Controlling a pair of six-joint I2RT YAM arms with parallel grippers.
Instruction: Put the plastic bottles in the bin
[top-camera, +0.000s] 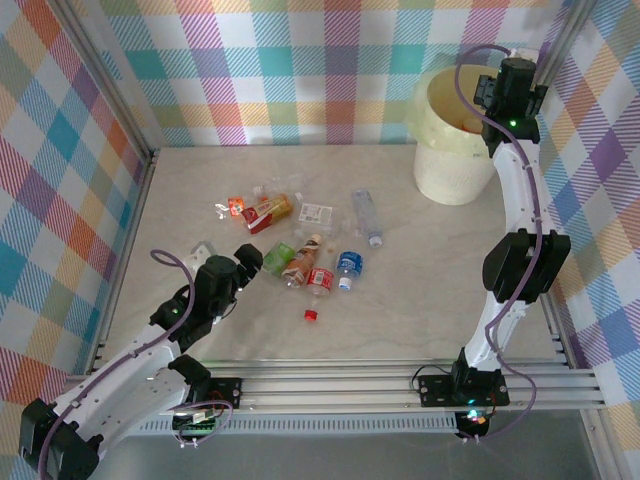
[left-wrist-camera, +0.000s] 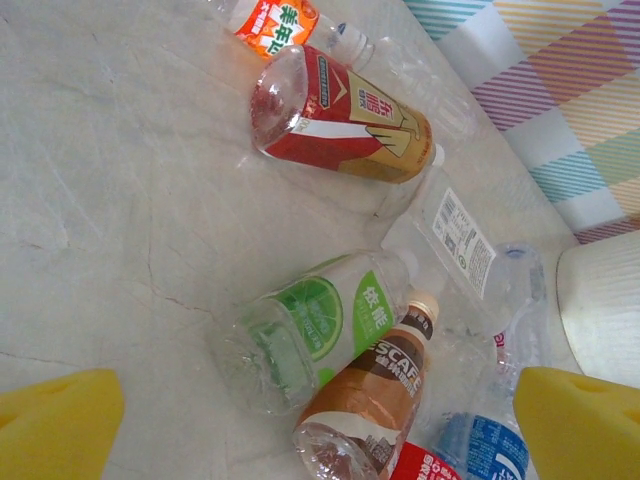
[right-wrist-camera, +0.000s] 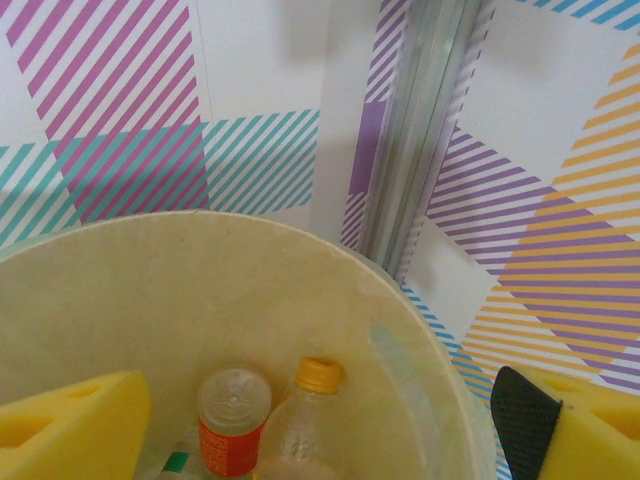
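Several plastic bottles (top-camera: 305, 258) are scattered on their sides across the middle of the table (top-camera: 420, 290), well apart from the bin (top-camera: 455, 172), which is set at the far right corner. The left gripper (top-camera: 247, 262) is held low at the near left edge of this cluster, its jaws parted as wide as they go and nothing gripped. In its wrist view, a green-labelled bottle (left-wrist-camera: 320, 325) and a brown-labelled bottle (left-wrist-camera: 375, 390) are seen lying just ahead of the yellow fingers (left-wrist-camera: 55, 425), with a red-labelled bottle (left-wrist-camera: 340, 115) farther off.

The right gripper (right-wrist-camera: 320, 430) is positioned over the bin, jaws spread wide and empty. Directly below it, inside the bin, an orange-labelled bottle (right-wrist-camera: 232, 440) and a yellow-capped bottle (right-wrist-camera: 318, 377) are visible side by side.
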